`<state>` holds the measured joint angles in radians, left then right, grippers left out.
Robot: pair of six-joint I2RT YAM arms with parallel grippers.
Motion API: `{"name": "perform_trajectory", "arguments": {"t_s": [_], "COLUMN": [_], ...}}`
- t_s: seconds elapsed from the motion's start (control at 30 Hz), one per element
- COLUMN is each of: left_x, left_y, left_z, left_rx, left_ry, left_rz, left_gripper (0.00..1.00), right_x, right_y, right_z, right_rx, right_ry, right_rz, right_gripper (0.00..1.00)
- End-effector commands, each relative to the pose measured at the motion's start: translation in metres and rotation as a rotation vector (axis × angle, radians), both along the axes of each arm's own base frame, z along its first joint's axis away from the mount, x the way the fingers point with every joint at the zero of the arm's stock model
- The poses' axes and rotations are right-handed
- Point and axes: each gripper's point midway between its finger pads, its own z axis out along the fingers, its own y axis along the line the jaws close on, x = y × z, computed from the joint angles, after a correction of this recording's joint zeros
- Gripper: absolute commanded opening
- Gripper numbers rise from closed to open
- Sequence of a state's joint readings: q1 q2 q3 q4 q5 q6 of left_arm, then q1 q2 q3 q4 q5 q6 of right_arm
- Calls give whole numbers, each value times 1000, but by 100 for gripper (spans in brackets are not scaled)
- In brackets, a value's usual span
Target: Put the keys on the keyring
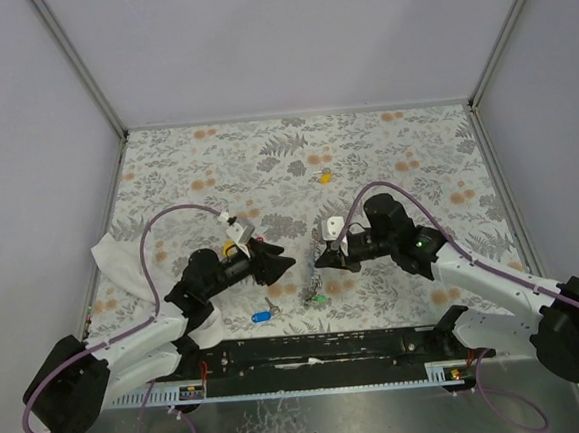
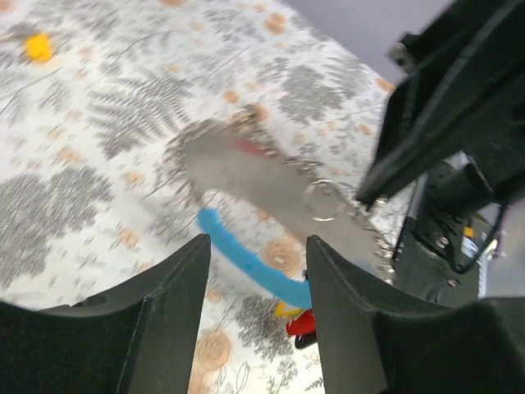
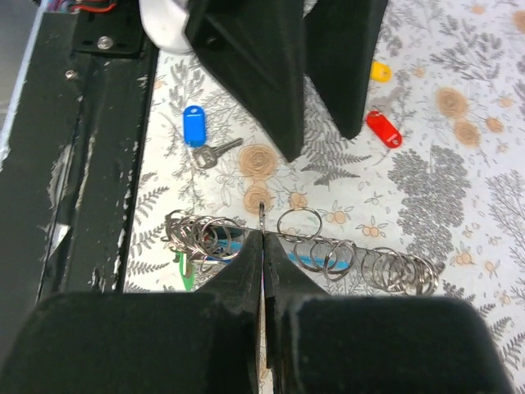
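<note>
Metal keyring (image 3: 336, 256) coil sits right at the right gripper (image 3: 262, 234) tips, pinched shut on one loop. The left gripper (image 2: 258, 246) is about half open. Beyond them, blue key (image 3: 194, 127) and red key (image 3: 383, 127) lie loose, not on yet.

Overhead, 2 wrist close-ups, shared keyring (image 3: 316, 250)

The left arm (image 1: 149, 338) and the right arm (image 1: 485, 281) both reach forward and inward from their bases, elbows out. Their grippers point at each other, tip to tip and just apart. The left gripper (image 1: 279, 264) holds its fingers (image 2: 172, 283) about half open. The right gripper (image 1: 322, 260) has its fingers (image 3: 239, 271) pressed together, pinching a ring of the keyring (image 3: 261, 215) edge-on.
</note>
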<state>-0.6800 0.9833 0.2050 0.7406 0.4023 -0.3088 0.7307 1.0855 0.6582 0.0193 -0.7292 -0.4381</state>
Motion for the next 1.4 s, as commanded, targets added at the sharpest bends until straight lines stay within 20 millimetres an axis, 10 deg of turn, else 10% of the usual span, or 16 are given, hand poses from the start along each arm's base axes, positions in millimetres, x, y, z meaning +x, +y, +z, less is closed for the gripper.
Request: {"name": "perform_trajectory", "arguments": {"t_s": [0.0, 0.3, 0.77, 1.37], "left_x": [18, 29, 29, 31], "left_y": [23, 57, 49, 38], "left_z": [-15, -39, -55, -50], "left_rx": [55, 118, 165, 115], "left_ry": [148, 308, 367, 361], "left_rz": [206, 438, 414, 370], "left_gripper": [50, 60, 60, 60], "right_x": [-8, -2, 18, 22], "right_y": [10, 16, -2, -18], "right_z": [23, 2, -33, -23], "right_rx": [18, -64, -430, -583], "right_ry": [-62, 21, 17, 108], "right_rz": [142, 172, -60, -228], "right_gripper": [0, 0, 0, 0]}}
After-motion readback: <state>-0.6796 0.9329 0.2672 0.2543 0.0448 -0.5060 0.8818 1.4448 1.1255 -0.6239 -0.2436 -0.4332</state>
